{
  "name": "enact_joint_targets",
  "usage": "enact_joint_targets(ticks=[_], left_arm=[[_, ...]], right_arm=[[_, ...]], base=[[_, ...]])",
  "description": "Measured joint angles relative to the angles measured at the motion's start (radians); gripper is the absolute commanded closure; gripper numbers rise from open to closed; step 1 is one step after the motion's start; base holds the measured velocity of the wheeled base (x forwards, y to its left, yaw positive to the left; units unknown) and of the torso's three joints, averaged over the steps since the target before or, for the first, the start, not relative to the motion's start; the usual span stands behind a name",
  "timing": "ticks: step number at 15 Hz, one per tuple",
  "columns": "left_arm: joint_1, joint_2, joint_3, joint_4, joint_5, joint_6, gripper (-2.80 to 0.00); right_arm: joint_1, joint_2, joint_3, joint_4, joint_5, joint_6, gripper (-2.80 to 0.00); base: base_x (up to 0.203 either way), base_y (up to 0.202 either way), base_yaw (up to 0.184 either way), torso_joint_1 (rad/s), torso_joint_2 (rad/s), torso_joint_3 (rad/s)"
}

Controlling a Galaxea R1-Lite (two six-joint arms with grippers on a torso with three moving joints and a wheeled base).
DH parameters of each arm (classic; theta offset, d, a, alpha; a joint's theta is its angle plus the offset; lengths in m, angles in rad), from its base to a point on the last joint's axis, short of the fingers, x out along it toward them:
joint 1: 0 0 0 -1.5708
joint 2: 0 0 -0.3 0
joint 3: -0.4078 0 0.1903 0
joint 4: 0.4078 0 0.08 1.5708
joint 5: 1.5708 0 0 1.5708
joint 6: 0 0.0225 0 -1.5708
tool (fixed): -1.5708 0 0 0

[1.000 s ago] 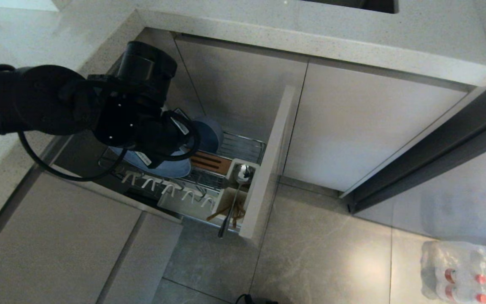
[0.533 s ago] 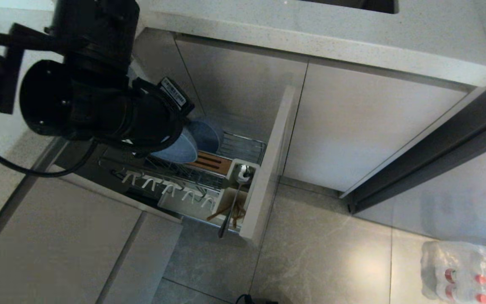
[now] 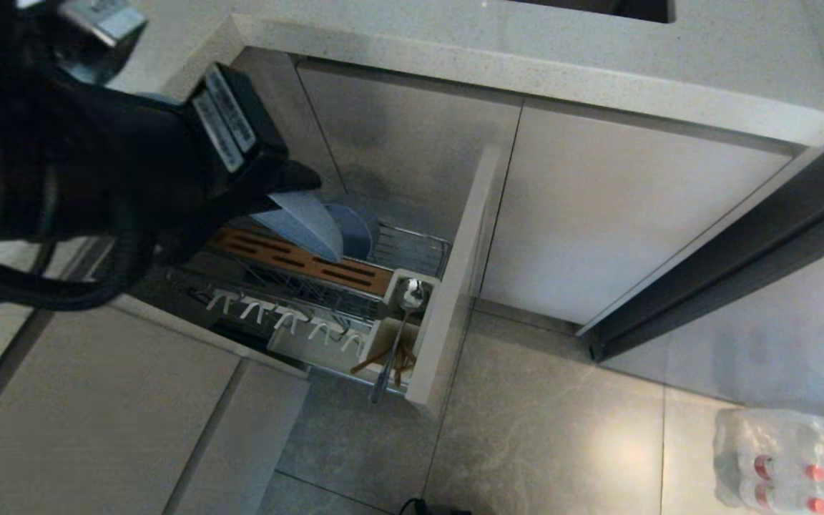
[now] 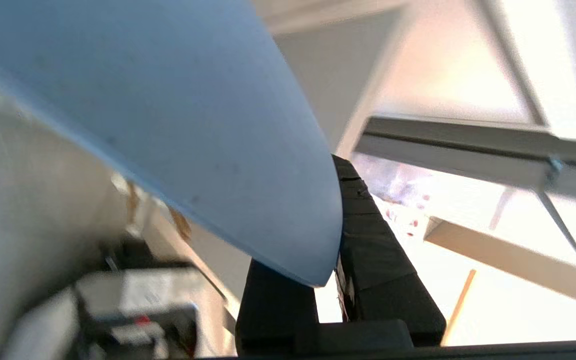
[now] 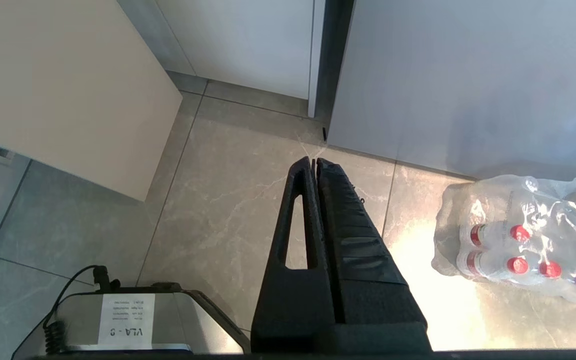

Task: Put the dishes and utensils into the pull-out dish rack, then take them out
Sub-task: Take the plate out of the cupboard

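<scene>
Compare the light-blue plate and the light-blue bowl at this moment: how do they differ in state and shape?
The plate is clamped at its rim by the left gripper and lifted above the rack; the bowl sits in the rack, untouched. The plate looks wider and shallower, the bowl smaller and deeper. Both are matte light blue.

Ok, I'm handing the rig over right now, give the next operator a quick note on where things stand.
Left gripper: shut on the blue plate, held above the pull-out dish rack.
Right gripper: shut, empty, parked over the floor.
Blue bowl stands in the rack; spoon and chopsticks are in the white utensil cup.
Done: plate out of its slot.
Left: set the plate down, then unload bowl, spoon, chopsticks.
</scene>
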Motion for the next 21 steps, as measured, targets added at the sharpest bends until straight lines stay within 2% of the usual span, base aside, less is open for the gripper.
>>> enact_joint_targets(ticks=[2, 4, 8, 11, 13, 16, 18, 21], left_arm=[[0.003, -0.088, -0.002, -0.015, -0.006, 0.155, 0.0], [0.015, -0.159, -0.024, -0.035, -0.016, 0.345, 0.0], [0.152, -0.26, -0.07, -0.043, -0.1, 0.717, 0.0], [0.301, -0.294, -0.08, -0.043, -0.114, 0.948, 0.0], [0.425, -0.304, -0.081, -0.04, -0.116, 1.05, 0.0], [0.654, -0.308, -0.086, -0.001, -0.119, 1.152, 0.0], [0.82, -0.308, -0.101, 0.081, -0.14, 1.224, 0.0], [1.022, -0.308, -0.172, 0.29, -0.222, 1.316, 0.0]], right_arm=[[0.0, 0.0, 0.0, 0.0, 0.0, 0.0, 0.0], [0.0, 0.0, 0.0, 0.0, 0.0, 0.0, 0.0], [0.0, 0.0, 0.0, 0.0, 0.0, 0.0, 0.0], [0.0, 0.0, 0.0, 0.0, 0.0, 0.0, 0.0], [0.0, 0.0, 0.0, 0.0, 0.0, 0.0, 0.0], [0.0, 0.0, 0.0, 0.0, 0.0, 0.0, 0.0], [0.0, 0.0, 0.0, 0.0, 0.0, 0.0, 0.0], [0.0, 0.0, 0.0, 0.0, 0.0, 0.0, 0.0]], base=[[0.0, 0.0, 0.0, 0.0, 0.0, 0.0], [0.0, 0.0, 0.0, 0.0, 0.0, 0.0], [0.0, 0.0, 0.0, 0.0, 0.0, 0.0], [0.0, 0.0, 0.0, 0.0, 0.0, 0.0], [0.0, 0.0, 0.0, 0.0, 0.0, 0.0], [0.0, 0.0, 0.0, 0.0, 0.0, 0.0], [0.0, 0.0, 0.0, 0.0, 0.0, 0.0], [0.0, 0.0, 0.0, 0.0, 0.0, 0.0]])
